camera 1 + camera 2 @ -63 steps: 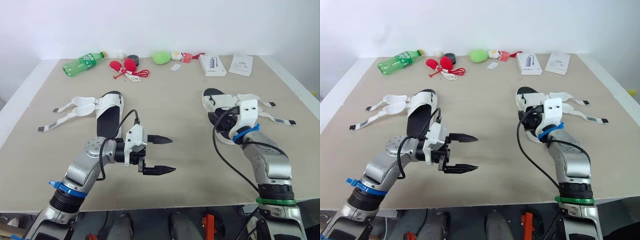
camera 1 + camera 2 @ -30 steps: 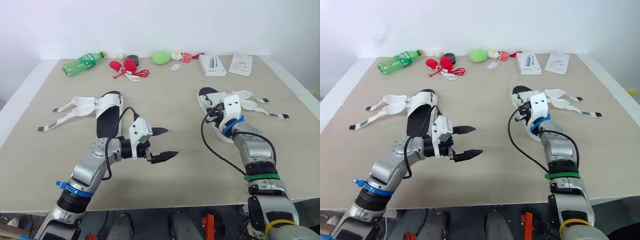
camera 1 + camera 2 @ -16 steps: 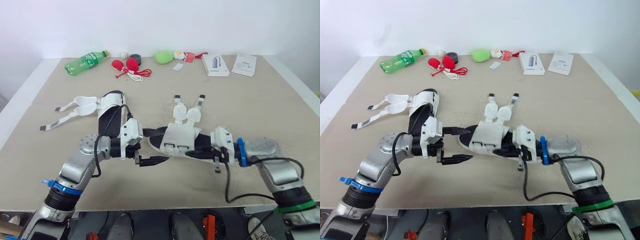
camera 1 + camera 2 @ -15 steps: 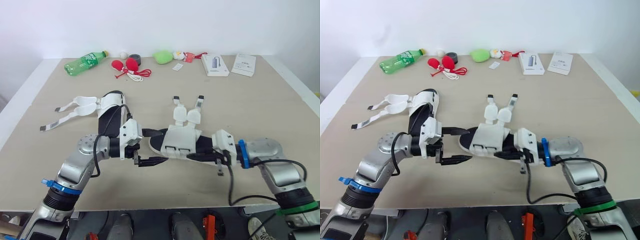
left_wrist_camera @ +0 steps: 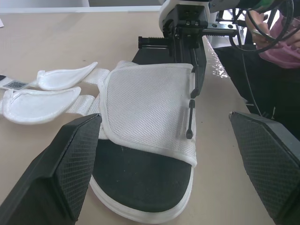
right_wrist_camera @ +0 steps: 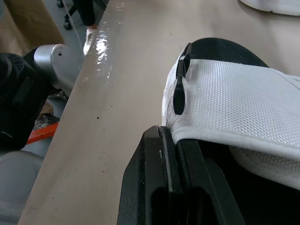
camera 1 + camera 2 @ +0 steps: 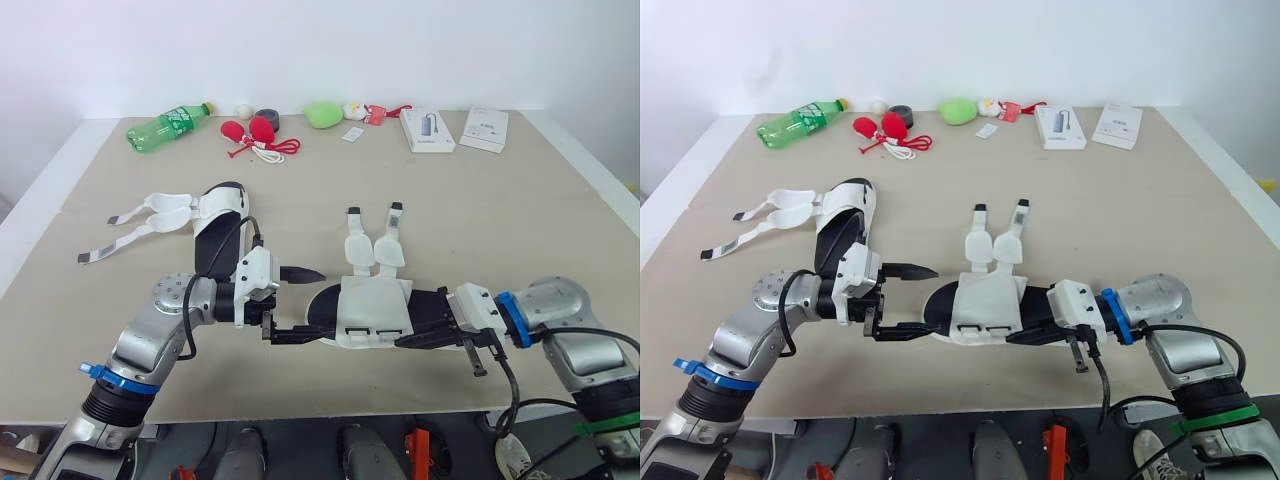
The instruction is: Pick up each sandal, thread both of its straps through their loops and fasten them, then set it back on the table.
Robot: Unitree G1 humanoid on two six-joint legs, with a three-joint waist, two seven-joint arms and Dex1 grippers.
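My right gripper (image 7: 425, 332) is shut on the heel-side edge of a white mesh sandal (image 7: 375, 308) with a black sole, held low over the table's front middle. Its two straps (image 7: 375, 245) lie unfastened, pointing away from me. My left gripper (image 7: 300, 303) is open, its fingers (image 5: 70, 168) on either side of that sandal's toe end; I cannot tell whether they touch it. In the right wrist view the closed fingers (image 6: 159, 178) clamp the sandal's rim (image 6: 234, 93). The second sandal (image 7: 220, 215) lies at the left, its straps (image 7: 140, 220) spread outward.
Along the far edge lie a green bottle (image 7: 168, 124), red items with a cord (image 7: 255, 130), a green lump (image 7: 322, 114) and two white boxes (image 7: 426, 130). A person in pink (image 5: 281, 37) sits near the table's front edge.
The right gripper lifted the sandal from the table's right side and brought it to the front middle. The left gripper shifted back slightly, and its open fingers now flank the toe.
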